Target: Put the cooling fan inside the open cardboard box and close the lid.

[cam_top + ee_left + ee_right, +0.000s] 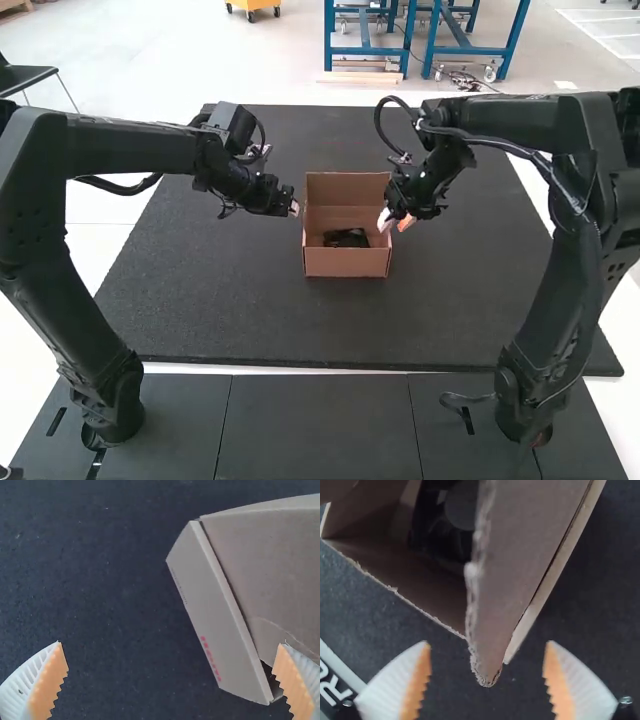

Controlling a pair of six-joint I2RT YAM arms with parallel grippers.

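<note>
- Mat [200,290]: black and rubbery. It lies flat under the cardboard box [346,262] and reaches well out from the box on every side.
- Left arm [100,150]: black. It stretches in toward the box's left side.
- Right arm [560,130]: black. It bends down toward the box's right side.
- Cardboard box: brown and small, it stands upright and open on the mat between your two arms. Its lid flap [346,188] stands up from the far wall.
- Left gripper [291,207]: it sits just beside the box's left wall, near the rim. The jaws are released and spread wide, with white ribbed fingers [47,680] and orange pads. The left wrist view shows a corner of the box between them, close by one pad. You cannot tell whether that pad touches it.
- Right gripper [393,221]: it sits at the rim of the box's right wall. The jaws are released, with ribbed fingers [415,680] set apart. A rough cardboard edge of the box lies between them, clear of both pads.
- Cooling fan [347,238]: dark. It lies inside the box on its floor, and neither gripper holds it.
</note>
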